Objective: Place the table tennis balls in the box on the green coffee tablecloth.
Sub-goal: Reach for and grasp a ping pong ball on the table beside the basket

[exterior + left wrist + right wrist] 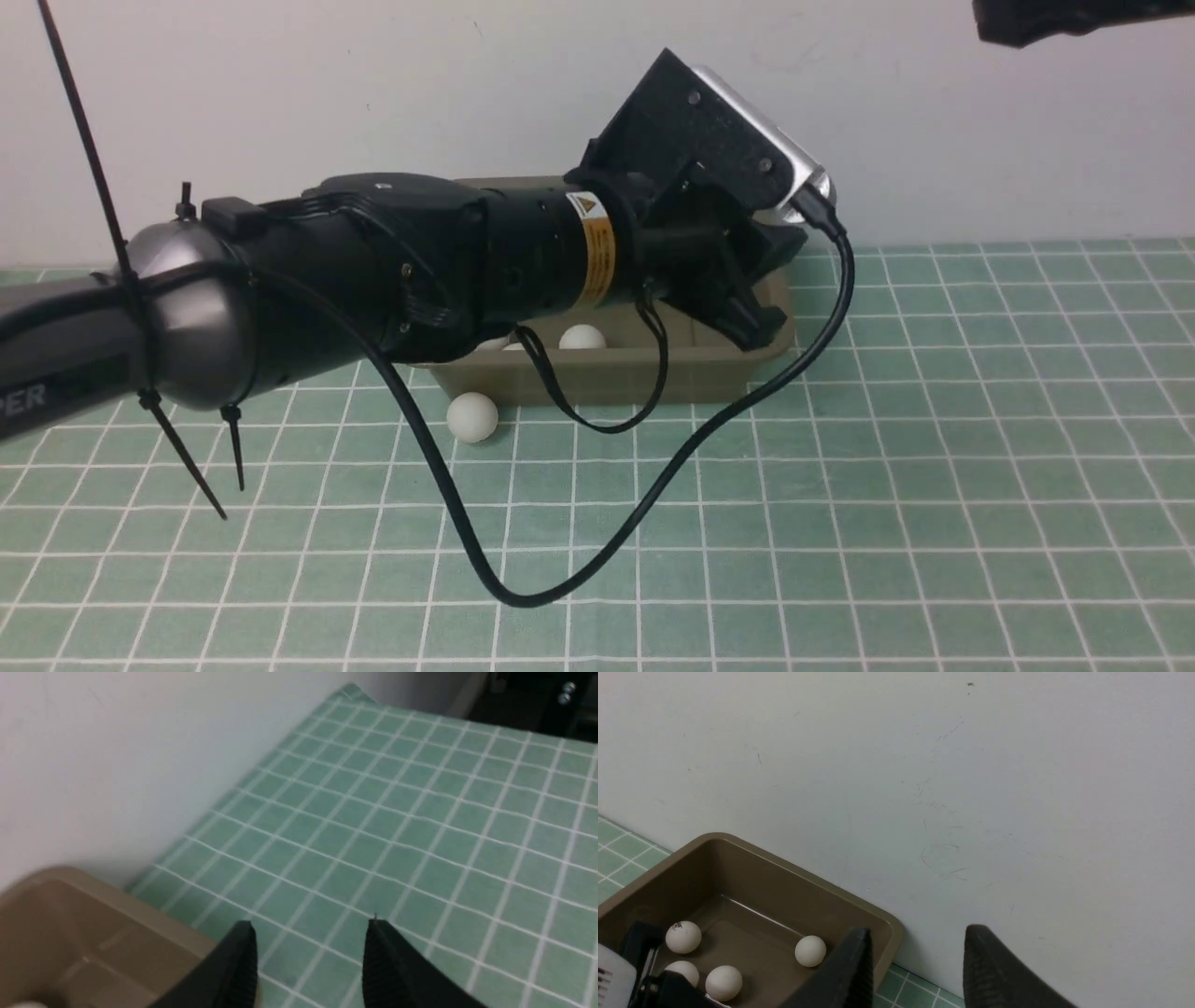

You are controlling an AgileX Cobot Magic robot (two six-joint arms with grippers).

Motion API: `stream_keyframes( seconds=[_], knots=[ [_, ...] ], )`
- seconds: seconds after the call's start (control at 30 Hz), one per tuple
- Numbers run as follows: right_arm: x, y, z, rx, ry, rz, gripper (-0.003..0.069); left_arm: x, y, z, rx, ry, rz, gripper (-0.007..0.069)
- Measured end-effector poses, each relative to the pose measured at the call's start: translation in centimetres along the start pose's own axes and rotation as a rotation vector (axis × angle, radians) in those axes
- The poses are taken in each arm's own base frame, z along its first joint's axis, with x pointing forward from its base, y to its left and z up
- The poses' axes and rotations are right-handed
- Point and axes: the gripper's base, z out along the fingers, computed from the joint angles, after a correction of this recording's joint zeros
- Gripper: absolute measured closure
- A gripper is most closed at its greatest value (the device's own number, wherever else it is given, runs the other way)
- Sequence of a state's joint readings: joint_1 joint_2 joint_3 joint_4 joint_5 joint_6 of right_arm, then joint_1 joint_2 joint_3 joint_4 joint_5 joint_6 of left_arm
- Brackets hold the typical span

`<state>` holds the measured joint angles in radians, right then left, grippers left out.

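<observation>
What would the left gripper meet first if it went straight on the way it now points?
Most likely the green coffee tablecloth, just beyond the box. In the left wrist view only bare cloth shows between the fingertips of the open left gripper; the box lies to one side. Depth is unclear.

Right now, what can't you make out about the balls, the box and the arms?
- Front view: the left arm covers most of the box; the count of table tennis balls inside is unsure.
- Front view: the top edge cuts off the right arm.
- Left wrist view: the picture's edge cuts a white sliver in the box; ball or not, unclear.
</observation>
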<state>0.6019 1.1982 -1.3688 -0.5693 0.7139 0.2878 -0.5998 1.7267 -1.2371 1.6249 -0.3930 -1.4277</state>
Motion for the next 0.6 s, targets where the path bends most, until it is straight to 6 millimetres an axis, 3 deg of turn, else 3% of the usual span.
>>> stream_keyframes(
  seconds=[0.23, 0.33, 0.6],
  knots=[
    [0.0, 0.0, 0.0, 0.000, 0.000, 0.000, 0.0398, 1.1, -0.2, 0.0, 0.016, 0.067, -0.144, 0.0336],
    [0.0, 0.0, 0.0, 0.000, 0.000, 0.000, 0.0398, 2.5, -0.2, -0.1, 0.023, 0.111, -0.236, 0.0336],
    [0.0, 0.0, 0.0, 0.000, 0.000, 0.002, 0.0398, 4.1, -0.3, -0.2, 0.020, 0.154, -0.278, 0.0336]
  ],
)
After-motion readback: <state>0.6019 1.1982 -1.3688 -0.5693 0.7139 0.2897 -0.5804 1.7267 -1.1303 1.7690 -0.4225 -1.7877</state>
